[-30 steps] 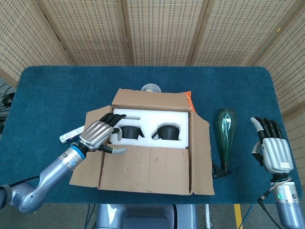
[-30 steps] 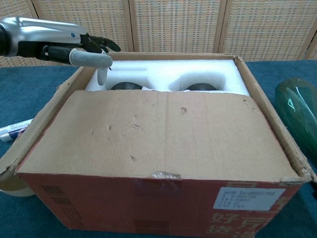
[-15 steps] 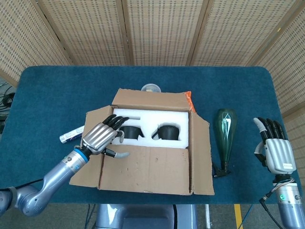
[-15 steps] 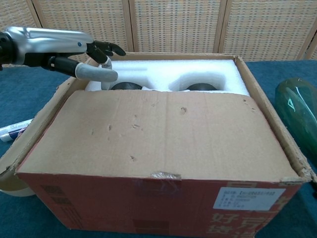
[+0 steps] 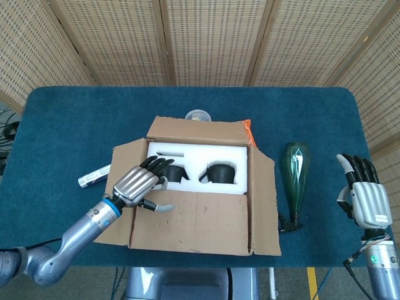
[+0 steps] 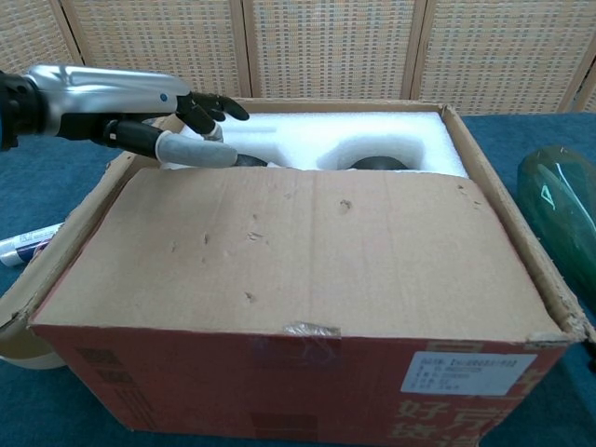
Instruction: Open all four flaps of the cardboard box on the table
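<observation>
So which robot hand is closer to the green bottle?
Right. The right hand sits just right of the green bottle, open on the table. The left hand is over the cardboard box, farther away.

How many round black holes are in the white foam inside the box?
2: left hole beside the left hand, which partly covers it; right hole near the foam's right side. The front flap may hide more.

My left hand (image 5: 134, 185) hovers over the cardboard box (image 5: 194, 187) at its left edge, fingers (image 6: 209, 102) spread above the white foam insert (image 5: 203, 157). The near flap (image 6: 307, 251) lies flat across the front half. A green glass bottle (image 5: 295, 172) lies between box and my right hand (image 5: 364, 199); a tube (image 5: 94, 177) lies left.
</observation>
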Robot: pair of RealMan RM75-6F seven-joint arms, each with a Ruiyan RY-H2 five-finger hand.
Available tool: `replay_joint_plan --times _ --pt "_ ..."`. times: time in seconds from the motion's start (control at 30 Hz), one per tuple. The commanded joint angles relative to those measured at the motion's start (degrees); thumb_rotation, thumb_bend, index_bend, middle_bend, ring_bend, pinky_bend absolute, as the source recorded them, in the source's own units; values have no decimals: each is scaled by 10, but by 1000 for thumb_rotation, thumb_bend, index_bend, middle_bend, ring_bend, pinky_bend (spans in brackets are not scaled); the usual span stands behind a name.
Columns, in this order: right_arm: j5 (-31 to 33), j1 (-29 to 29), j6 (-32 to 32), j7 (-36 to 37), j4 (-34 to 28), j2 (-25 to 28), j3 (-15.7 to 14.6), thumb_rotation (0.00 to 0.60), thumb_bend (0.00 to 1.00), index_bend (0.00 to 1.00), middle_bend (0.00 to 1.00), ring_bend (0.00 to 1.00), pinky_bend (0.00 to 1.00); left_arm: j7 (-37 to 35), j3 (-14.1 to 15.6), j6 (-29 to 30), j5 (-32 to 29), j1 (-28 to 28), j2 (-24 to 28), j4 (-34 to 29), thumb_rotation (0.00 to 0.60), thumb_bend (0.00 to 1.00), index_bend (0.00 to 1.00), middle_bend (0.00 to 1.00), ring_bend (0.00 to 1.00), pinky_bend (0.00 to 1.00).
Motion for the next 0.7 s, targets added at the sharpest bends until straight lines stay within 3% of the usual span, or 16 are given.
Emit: replay_joint_plan --times 0.03,0.47,0.7 --pt "0 1 -1 0 1 -1 1 600 971 58 90 0 0 -27 -4 -9 5 5 15 -9 71 93 499 0 0 0" --pt "1 5 -5 -7 1 -5 3 600 972 58 90 0 0 -158 -29 -27 50 33 66 -39 71 97 501 0 0 0" --pt "3 7 -8 -12 0 -11 3 600 971 58 90 0 0 -288 -56 -75 76 45 108 -67 72 95 499 0 0 0"
